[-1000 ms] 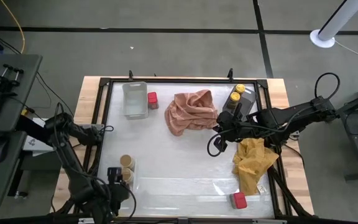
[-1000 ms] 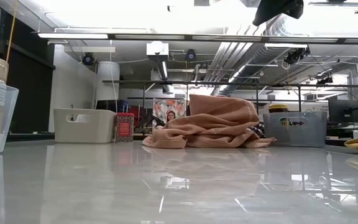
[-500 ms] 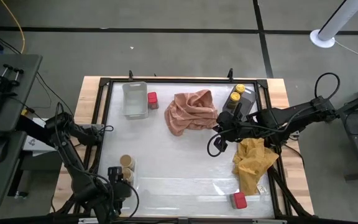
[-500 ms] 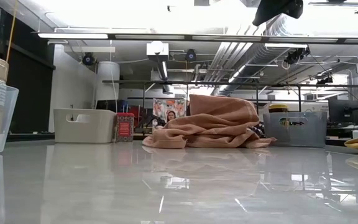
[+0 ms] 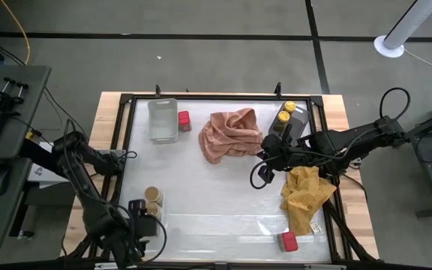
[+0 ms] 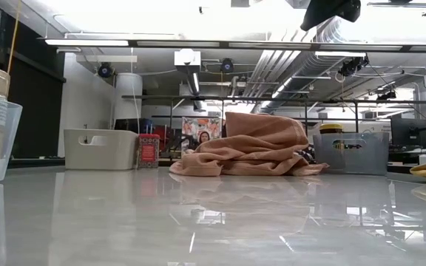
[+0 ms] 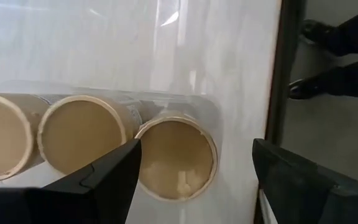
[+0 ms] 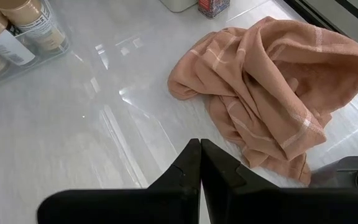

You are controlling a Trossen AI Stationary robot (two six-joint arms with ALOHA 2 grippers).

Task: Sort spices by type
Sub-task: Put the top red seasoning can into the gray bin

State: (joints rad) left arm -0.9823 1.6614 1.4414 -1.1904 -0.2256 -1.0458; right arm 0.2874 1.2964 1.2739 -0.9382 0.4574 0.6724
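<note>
- High view: three tan jars (image 5: 153,201) grouped in a clear tray at the table's (image 5: 216,202) left front edge, so that type looks sorted. Two yellow jars (image 5: 286,111) sit in the grey tray (image 5: 297,120) at the back right, done too. Reds are still split: one red box (image 5: 184,120) beside the white bin (image 5: 163,120), the other red box (image 5: 289,241) at the front right. Left hand (image 5: 142,225) hovers over the tan jars, right hand (image 5: 265,161) between pink cloth (image 5: 229,133) and yellow cloth (image 5: 304,193).
- Low view: glossy reflective table; pink cloth is a soft crumpled heap; bin is rigid plastic.
- Left wrist view: left hand wide open, holding nothing, astride the end tan jar; round flat matte lids.
- Right wrist view: right hand fully shut, empty, above bare table near the cloth, which is woven and striped.
</note>
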